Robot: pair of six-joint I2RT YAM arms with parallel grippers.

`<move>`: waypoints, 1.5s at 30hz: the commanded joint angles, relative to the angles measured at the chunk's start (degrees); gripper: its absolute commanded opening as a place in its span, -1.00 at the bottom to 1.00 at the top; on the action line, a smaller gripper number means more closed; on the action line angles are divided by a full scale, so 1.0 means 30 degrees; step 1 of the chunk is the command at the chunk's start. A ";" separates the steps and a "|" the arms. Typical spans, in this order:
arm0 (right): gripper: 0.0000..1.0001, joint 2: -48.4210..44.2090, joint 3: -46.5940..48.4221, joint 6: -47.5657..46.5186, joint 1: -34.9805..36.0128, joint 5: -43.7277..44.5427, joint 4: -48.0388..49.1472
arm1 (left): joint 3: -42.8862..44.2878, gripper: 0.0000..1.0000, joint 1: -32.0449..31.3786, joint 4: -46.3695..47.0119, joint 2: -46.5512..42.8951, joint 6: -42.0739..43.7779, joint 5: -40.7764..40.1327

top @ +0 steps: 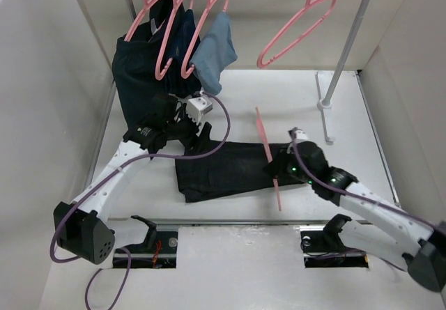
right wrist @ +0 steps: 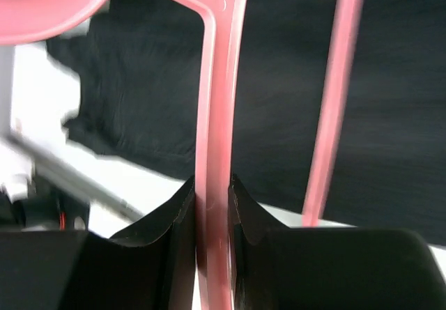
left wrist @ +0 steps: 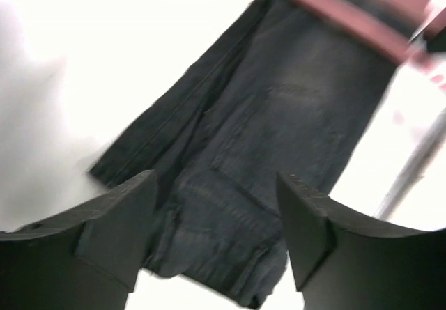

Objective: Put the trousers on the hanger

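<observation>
Seen from above: left arm reaching forward and inward from its near-left base, wrist bent, left gripper (top: 203, 136) poised at the far left corner of the trousers (top: 226, 171). Both fingers (left wrist: 115, 219) spread wide, gripping nothing, dark fabric showing in the gap below them. Hovering over the cloth, not touching it.

Right arm angled in from the near-right base, forearm low over the table (top: 293, 94), right gripper (top: 275, 165) at the right end of the trousers. Jaws clamped tight on a bar of the hanger (top: 262, 132), seen edge-on from overhead as a thin pink line crossing the trousers' right end, from the far side toward the near edge. In the right wrist view, pink bar pinched between black fingers, a second thinner bar beside it, black fabric behind.

Trousers lying flat on the table between the two grippers, a wide dark band, not on the hanger.

Hanging at the back: several more pink hangers (top: 262, 62); a dark navy garment (top: 136, 73) just behind the left gripper; a light blue cloth (top: 214, 56) beside it. Far right, a white rack post (top: 346, 49).
</observation>
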 commanded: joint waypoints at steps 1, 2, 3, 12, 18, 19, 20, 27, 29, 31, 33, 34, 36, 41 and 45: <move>-1.00 0.2982 0.1102 0.0866 0.2087 0.2206 0.3742 | 0.1297 0.34 0.0050 -0.0047 0.0526 -0.1435 0.2591; -1.00 0.3547 0.1102 0.1132 0.2322 0.2380 0.4327 | 0.1531 0.34 0.0050 -0.0047 0.0528 -0.1960 0.3319; -1.00 0.4016 0.0551 0.1366 0.2528 0.2381 0.4912 | 0.1534 0.49 0.0050 0.0185 0.0789 -0.2255 0.3674; -1.00 0.9379 0.0692 0.0668 0.2735 0.1036 0.7233 | 0.1709 1.00 -0.0329 0.1681 0.2869 -0.4426 0.7133; -1.00 1.0582 0.1305 -0.1030 0.2735 -0.0370 0.7819 | 0.2996 1.00 -0.1766 0.1945 0.5120 -0.5041 0.5323; -1.00 1.0584 0.1307 -0.1034 0.2735 -0.0373 0.7819 | 0.2998 1.00 -0.1766 0.1945 0.5505 -0.5360 0.3781; -1.00 1.0584 0.1307 -0.1034 0.2735 -0.0373 0.7819 | 0.3172 1.00 -0.1766 0.1713 0.5885 -0.5538 0.2983; -1.00 1.0232 0.1102 -0.1209 0.2735 -0.0548 0.7819 | 0.3379 0.01 -0.1766 0.1535 0.7587 -0.5596 0.1012; -1.00 1.0232 0.1102 -0.1412 0.2735 -0.0724 0.7819 | 0.3379 -0.78 -0.1766 0.1535 0.7763 -0.5803 0.0809; -1.00 1.0232 0.1102 -0.1414 0.2735 -0.0927 0.7819 | 0.3584 -1.00 -0.1766 0.1535 0.7764 -0.6008 0.0428; -1.00 1.0027 0.0928 -0.1590 0.2735 -0.0929 0.7819 | 0.3381 -1.00 -0.1766 0.1535 0.7764 -0.6008 0.0426; -1.00 0.9853 0.0926 -0.1822 0.2735 -0.1248 0.7819 | 0.3205 -1.00 -0.1766 0.1535 0.7532 -0.6211 0.0426; -0.67 0.9648 0.0926 -0.1999 0.2503 -0.1776 0.7442 | 0.2708 -1.00 -0.1766 0.1535 0.6976 -0.6418 0.0426; 1.00 0.7952 0.2885 -0.2410 0.0165 -0.1903 0.3344 | 0.0599 -1.00 -0.1766 0.2411 0.5277 -0.7295 -0.0863; 1.00 0.5781 0.5226 -0.1359 -0.3983 -0.0404 -0.1253 | 0.0215 -1.00 -0.1766 0.2413 0.4339 -0.7297 -0.1156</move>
